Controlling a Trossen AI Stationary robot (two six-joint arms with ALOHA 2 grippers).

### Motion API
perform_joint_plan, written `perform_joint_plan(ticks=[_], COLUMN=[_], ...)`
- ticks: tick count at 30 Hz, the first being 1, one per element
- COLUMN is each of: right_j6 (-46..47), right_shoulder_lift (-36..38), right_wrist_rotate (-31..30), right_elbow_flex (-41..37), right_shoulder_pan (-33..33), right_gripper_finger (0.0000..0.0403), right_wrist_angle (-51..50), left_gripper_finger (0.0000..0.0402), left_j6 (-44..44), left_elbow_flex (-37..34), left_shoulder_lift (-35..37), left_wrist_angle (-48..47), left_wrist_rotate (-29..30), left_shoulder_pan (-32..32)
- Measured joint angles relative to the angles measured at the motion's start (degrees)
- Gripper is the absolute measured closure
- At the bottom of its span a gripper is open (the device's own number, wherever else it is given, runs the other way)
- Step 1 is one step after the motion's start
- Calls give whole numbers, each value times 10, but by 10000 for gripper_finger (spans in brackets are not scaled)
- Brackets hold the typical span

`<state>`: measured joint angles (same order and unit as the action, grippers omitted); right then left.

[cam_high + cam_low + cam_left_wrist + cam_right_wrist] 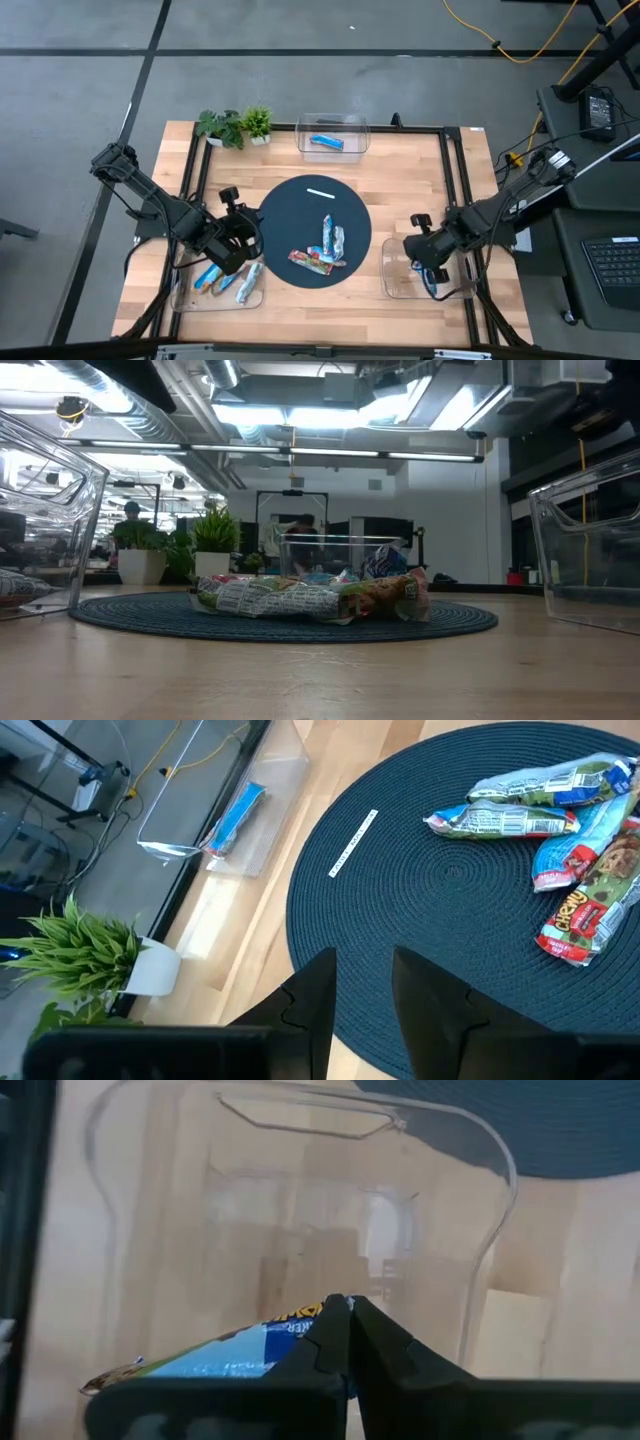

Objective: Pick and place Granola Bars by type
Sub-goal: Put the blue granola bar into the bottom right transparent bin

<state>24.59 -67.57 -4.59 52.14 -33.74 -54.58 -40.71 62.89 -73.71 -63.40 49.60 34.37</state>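
Note:
Several granola bars (322, 250) lie heaped on the near part of a dark round mat (300, 215); they also show in the low view (310, 598) and the left wrist view (560, 830). More bars (230, 281) lie in a clear bin at the near left (190, 300). One blue bar (326, 142) lies in the far clear bin (360, 130). My left gripper (362, 990) stands open above the mat's left edge, nothing between its fingers. My right gripper (348, 1335) is shut on a blue bar (205, 1365) over the near right clear bin (395, 285). My right gripper pinches the blue bar between its two fingers at one end (300, 1342). The fingers come from above, slanting steeply down. The rest of the bar sticks out sideways from the fingers, inside the bin's outline. I cannot tell whether the bar touches the bin's floor.
A thin white strip (320, 193) lies on the far part of the mat. Two small potted plants (236, 126) stand at the far left corner. A dark frame rail (455, 190) runs along the table's sides. Bare wood shows between the mat and the bins.

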Motion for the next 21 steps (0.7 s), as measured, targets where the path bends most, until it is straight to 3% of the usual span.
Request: perform_joint_plan(ticks=[6,14,21], right_j6=[-34,-23,-19], right_shoulder_lift=[-25,-25,-25], right_wrist_rotate=[-5,1,31], right_elbow_flex=[-6,-92,-140], right_shoulder_pan=[0,0,2], right_gripper_finger=[396,396,396], right_wrist_angle=[25,139,181], left_gripper_finger=[311,311,313], left_j6=[0,0,0], left_elbow_flex=[0,0,0], left_shoulder_lift=[0,0,0], left_wrist_angle=[0,1,2], left_wrist_rotate=[0,0,0], left_shoulder_pan=[0,0,0])
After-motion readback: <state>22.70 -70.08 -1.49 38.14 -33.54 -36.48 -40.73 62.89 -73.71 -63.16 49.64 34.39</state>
